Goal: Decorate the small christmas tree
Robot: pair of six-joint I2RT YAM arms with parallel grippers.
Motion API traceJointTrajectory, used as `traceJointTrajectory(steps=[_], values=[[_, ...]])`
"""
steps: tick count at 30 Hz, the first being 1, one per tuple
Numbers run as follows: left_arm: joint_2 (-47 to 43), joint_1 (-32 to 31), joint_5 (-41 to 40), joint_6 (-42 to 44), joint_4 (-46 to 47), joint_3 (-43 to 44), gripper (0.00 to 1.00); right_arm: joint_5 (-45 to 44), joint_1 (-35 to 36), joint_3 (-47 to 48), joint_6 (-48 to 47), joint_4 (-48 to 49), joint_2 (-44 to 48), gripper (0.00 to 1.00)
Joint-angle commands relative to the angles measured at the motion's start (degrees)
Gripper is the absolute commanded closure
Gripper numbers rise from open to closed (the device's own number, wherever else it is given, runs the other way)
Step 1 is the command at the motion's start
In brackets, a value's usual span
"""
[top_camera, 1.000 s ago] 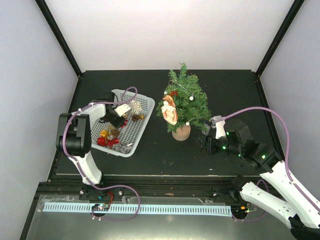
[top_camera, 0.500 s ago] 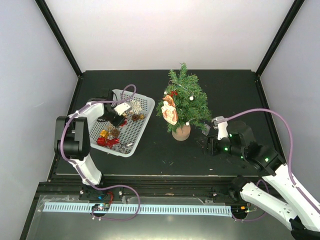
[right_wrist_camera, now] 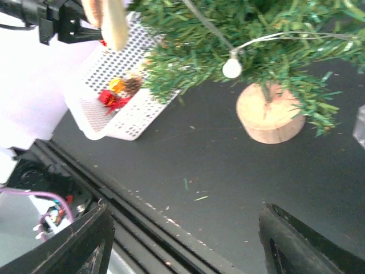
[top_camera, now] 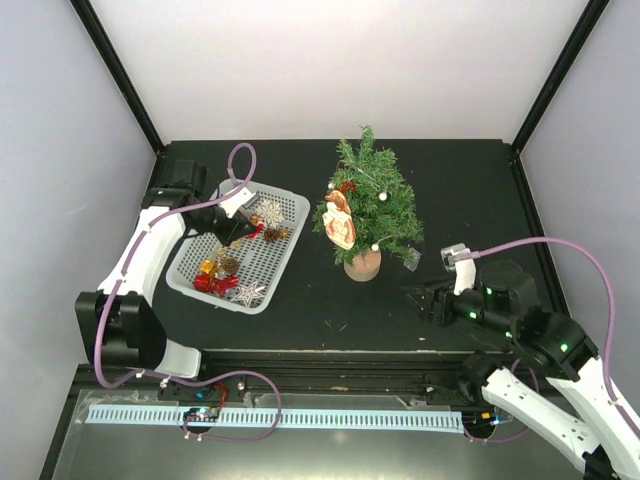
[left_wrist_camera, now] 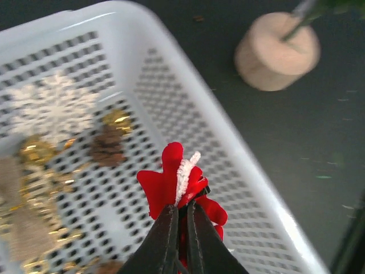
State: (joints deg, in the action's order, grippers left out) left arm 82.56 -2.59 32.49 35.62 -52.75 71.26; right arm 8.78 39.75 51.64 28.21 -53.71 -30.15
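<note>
**Red ornament pinched above the basket, tree waiting mid-table**

Closest to me, at the front right of the dark table [top_camera: 320,300], the right gripper [top_camera: 420,300] hangs low with its fingers spread wide and nothing between them. It points toward the tree's foot but is apart from it, with bare tabletop in between.

Further in on the left sits the white basket [top_camera: 270,265], a mesh tray set at a slant. The left gripper [left_wrist_camera: 181,212] hovers over it with its jaws pressed together on a red ornament [left_wrist_camera: 171,185], a ruffled scrap of red with a fuzzy white strand through its middle. The ornament is lifted clear of the mesh floor. Below it lie a white snowflake [left_wrist_camera: 54,108], a brown pine cone [left_wrist_camera: 107,149] with a gold bauble touching it, and some glittery gold pieces that are too blurred to name. Another red trinket [top_camera: 215,284] lies at the near end of the basket.

Just to the right of the basket, near the middle of the table, the small christmas tree [top_camera: 375,200] stands upright on its round wooden base [top_camera: 362,265]. A tan and red hanging figure [top_camera: 340,220] dangles on the side facing the basket. A thin string of white beads [right_wrist_camera: 232,68] trails through the green branches. Behind the tree the dark tabletop runs back to the pale rear wall.
</note>
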Motion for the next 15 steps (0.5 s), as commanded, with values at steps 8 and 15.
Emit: traceJointTrajectory(steps=[8, 15], values=[[-4.1, -11.4, 34.9, 21.8, -36.1, 7.5, 0.95, 21.8, -0.2, -1.6, 2.4, 11.6, 3.4, 0.46], [-5.8, -32.3, 28.6, 16.1, -36.0, 9.1, 0.94, 22.1, 1.0, 1.5, 3.0, 13.2, 0.9, 0.46]])
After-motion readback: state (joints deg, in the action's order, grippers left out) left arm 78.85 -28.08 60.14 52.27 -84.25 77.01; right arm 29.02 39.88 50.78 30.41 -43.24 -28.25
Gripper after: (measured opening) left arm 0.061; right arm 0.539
